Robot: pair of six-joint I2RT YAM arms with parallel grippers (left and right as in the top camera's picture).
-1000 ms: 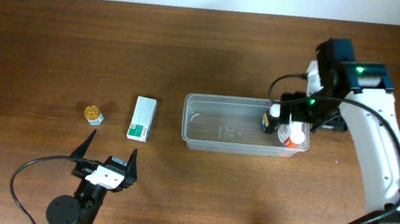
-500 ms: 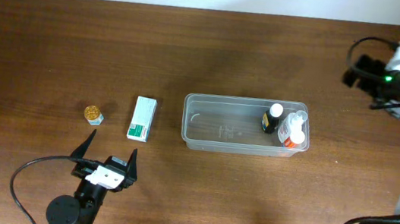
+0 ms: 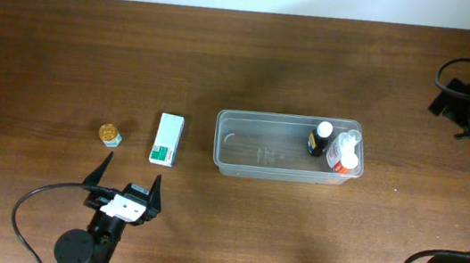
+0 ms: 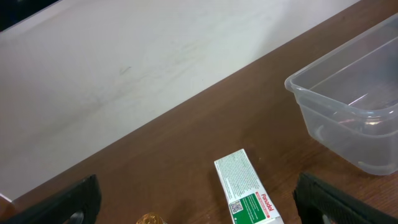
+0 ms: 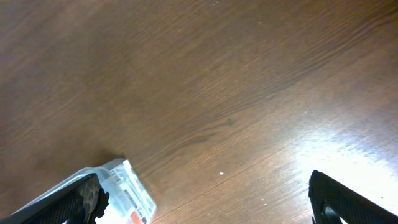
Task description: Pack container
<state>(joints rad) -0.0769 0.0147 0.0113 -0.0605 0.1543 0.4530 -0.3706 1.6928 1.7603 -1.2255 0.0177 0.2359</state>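
Brown wooden table (image 3: 65, 48). Container (image 3: 259, 157): right of centre, 3 bottles (image 3: 320, 138) at its 3 o'clock end. Left gripper (image 3: 132, 171): 7 o'clock, aimed toward 12, jaws spread wide, empty. Right gripper (image 5: 205, 186): 2 o'clock edge, jaws spread, empty, well apart from container.

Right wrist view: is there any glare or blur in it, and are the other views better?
Right wrist view: strong glare on the table at lower right, and the container corner at lower left looks soft. Left wrist view: even light, and the print on the box is sharp. Overhead view: even light, no glare on the wood, things sharp.
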